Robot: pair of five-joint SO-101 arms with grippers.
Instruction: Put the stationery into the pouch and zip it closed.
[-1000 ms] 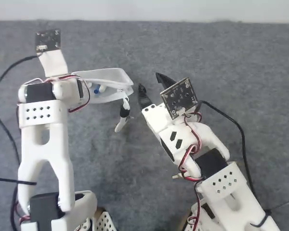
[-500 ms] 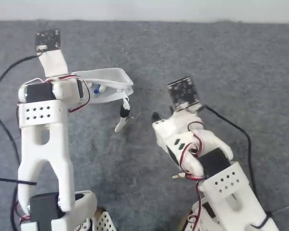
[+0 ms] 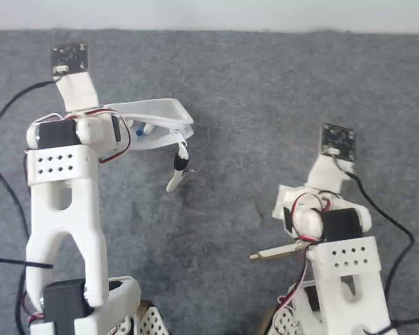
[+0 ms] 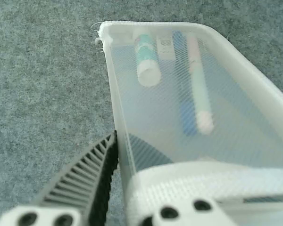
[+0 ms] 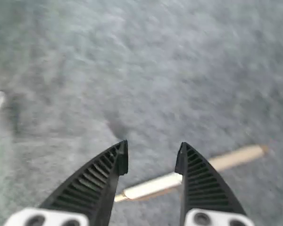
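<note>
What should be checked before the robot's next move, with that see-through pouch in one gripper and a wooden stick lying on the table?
1. Left gripper clamped on the mesh pouch: ok.
2. Pens inside the pouch: ok.
3. All stationery packed: not ok. A wooden stick, perhaps a pencil, lies on the grey mat by the right arm's base.
4. Right gripper open and empty, close to the stick: ok.
5. Zip closed: cannot tell. The zipper pull hangs at the pouch's end.
</note>
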